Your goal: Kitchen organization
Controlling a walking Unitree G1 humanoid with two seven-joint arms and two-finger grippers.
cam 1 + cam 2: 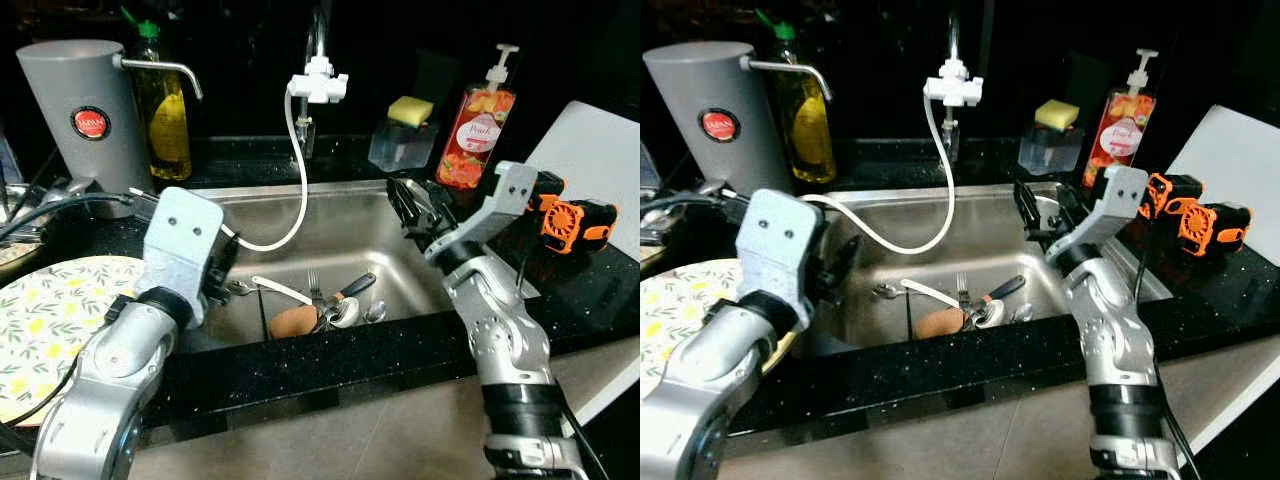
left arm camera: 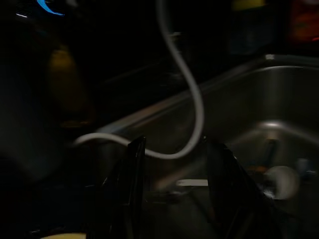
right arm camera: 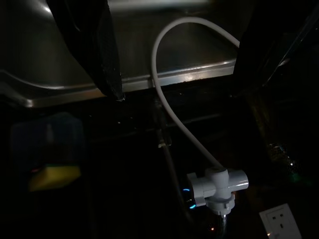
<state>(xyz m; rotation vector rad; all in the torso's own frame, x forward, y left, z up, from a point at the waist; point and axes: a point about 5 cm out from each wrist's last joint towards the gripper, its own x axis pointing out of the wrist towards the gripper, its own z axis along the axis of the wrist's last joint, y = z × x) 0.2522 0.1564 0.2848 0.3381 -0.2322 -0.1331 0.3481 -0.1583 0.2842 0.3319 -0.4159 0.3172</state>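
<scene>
A: Tool status?

B: Right tool (image 1: pixel 412 212) is hovering over the right side of the sink (image 1: pixel 340 195), fingers spread apart, gripping nothing. Its wrist view is looking between the two black fingers (image 3: pixel 107 55) at the white hose (image 3: pixel 172 99) and the white tap fitting (image 3: pixel 217 185).

A: Left one?

B: Left tool (image 2: pixel 174 194) is sitting at the sink's left edge, fingers parted, nothing between them (the wrist picture is very dark, so little else can be made out there). The hose (image 2: pixel 192 99) is looping across just ahead of it.

A: What's lying in the basin?

B: Dirty cutlery is piling up at the front of the basin: a fork (image 1: pixel 314 287), a spoon (image 1: pixel 345 312), a black-handled utensil (image 1: pixel 358 285) and a brown rounded item (image 1: pixel 293 321) which I cannot identify. Neither tool is touching any of it.

A: And around the sink?

B: On the counter (image 1: pixel 330 365), a floral plate (image 1: pixel 45 325) is lying left of the left arm. Behind it, a grey jug (image 1: pixel 85 115) and a yellow bottle (image 1: pixel 165 115) are standing side by side. Behind the sink, a sponge (image 1: pixel 410 109) is resting on a clear holder (image 1: pixel 402 146), with a red pump bottle (image 1: pixel 477 125) just beside it. A white board (image 1: pixel 590 165) is leaning at the far right.
</scene>
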